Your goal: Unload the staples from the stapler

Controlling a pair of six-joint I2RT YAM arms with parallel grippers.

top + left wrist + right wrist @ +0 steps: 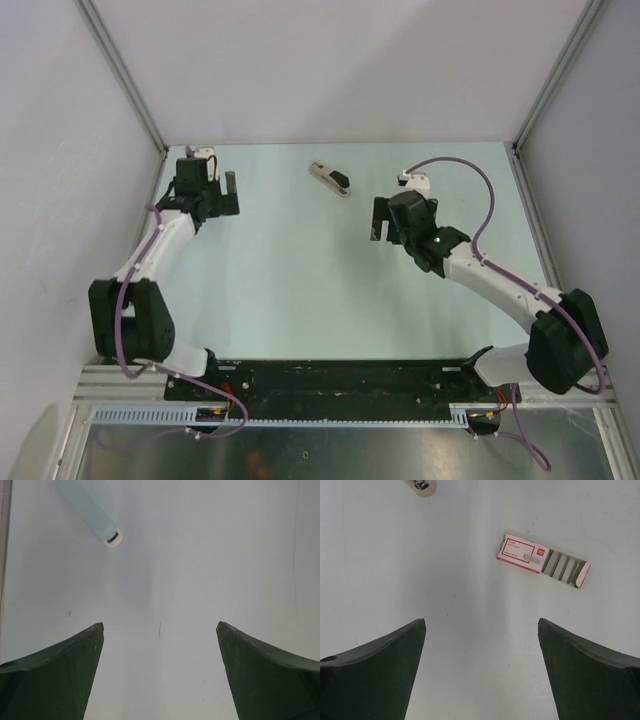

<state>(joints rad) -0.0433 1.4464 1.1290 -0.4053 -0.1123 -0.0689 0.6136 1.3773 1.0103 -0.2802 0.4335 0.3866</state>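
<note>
The stapler (330, 179), pale with a black upper part, lies on the table near the back middle, angled from upper left to lower right. My left gripper (229, 192) is open and empty, well to the stapler's left; in the left wrist view (160, 630) only bare table lies between its fingers. My right gripper (382, 221) is open and empty, to the right of the stapler and a little nearer; in the right wrist view (481, 625) it is also over bare table. One end of the stapler shows at the top left of the right wrist view.
A flat pink-and-white box (542, 562) with an open grey end lies ahead of the right gripper. A pale blue bar with a white round end lies ahead of the left gripper. White walls enclose the table (300, 290).
</note>
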